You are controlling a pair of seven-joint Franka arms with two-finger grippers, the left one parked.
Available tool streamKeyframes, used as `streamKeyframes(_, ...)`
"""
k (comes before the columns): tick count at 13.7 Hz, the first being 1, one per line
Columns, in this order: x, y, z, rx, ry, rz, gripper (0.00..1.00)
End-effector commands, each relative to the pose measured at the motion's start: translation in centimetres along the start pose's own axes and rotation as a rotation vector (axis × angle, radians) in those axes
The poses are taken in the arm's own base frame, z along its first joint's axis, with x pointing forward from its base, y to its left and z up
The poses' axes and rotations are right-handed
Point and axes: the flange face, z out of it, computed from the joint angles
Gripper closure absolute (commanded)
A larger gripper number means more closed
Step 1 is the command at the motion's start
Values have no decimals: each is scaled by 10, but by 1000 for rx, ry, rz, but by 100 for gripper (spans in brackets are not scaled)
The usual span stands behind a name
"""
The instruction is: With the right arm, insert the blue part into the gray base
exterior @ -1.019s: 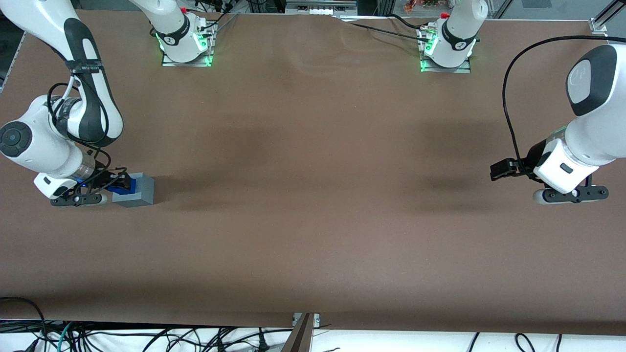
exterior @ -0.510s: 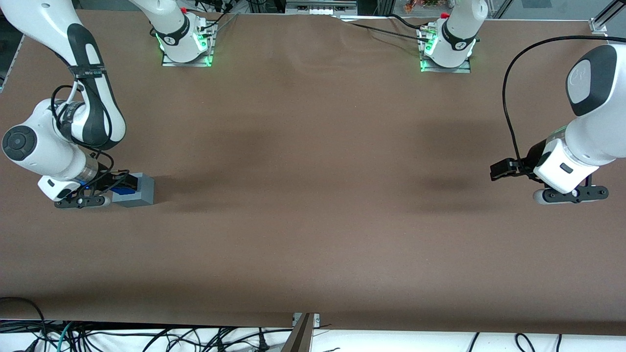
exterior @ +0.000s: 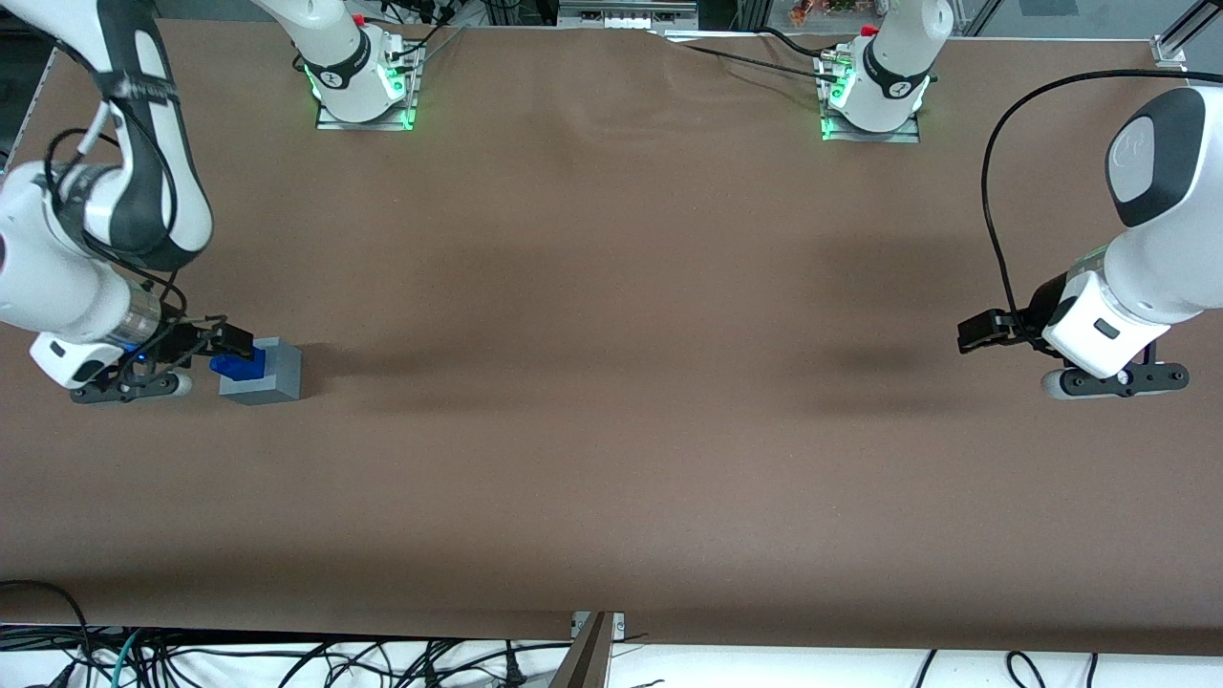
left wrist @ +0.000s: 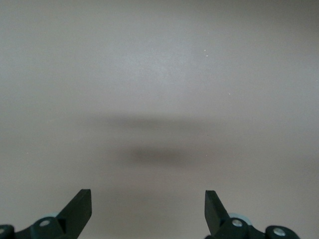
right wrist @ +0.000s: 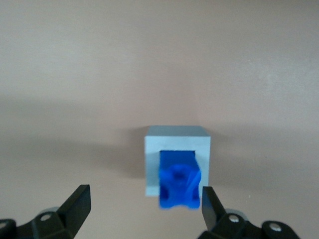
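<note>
The gray base (exterior: 266, 375) stands on the brown table at the working arm's end. The blue part (exterior: 236, 364) sits in its square recess and sticks out of it toward my gripper. The right arm's gripper (exterior: 216, 342) hovers above the blue part, open, holding nothing. In the right wrist view the gray base (right wrist: 177, 143) frames the blue part (right wrist: 179, 187). The gripper (right wrist: 144, 203) is spread wide there, and one black fingertip (right wrist: 210, 200) appears close beside the blue part while the rest of the gap shows bare table.
The brown table (exterior: 611, 382) stretches from the base toward the parked arm's end. Two arm mounts with green lights (exterior: 363, 91) (exterior: 869, 100) stand along the edge farthest from the front camera. Cables hang below the near edge (exterior: 287, 659).
My gripper has let go of the blue part and risen from the gray base. The blue part stays in the recess.
</note>
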Motion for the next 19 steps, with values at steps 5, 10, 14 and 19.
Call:
streamKeyframes(5,-60,-55,-137,65,6,-28,1)
streamKeyframes(10,-76,-79,-193,31,17,-24,1)
streamKeyframes(14,-74,-91,-196,29,6,-38,1)
streamKeyframes(19,-64,-91,-186,25,-5,-39,1)
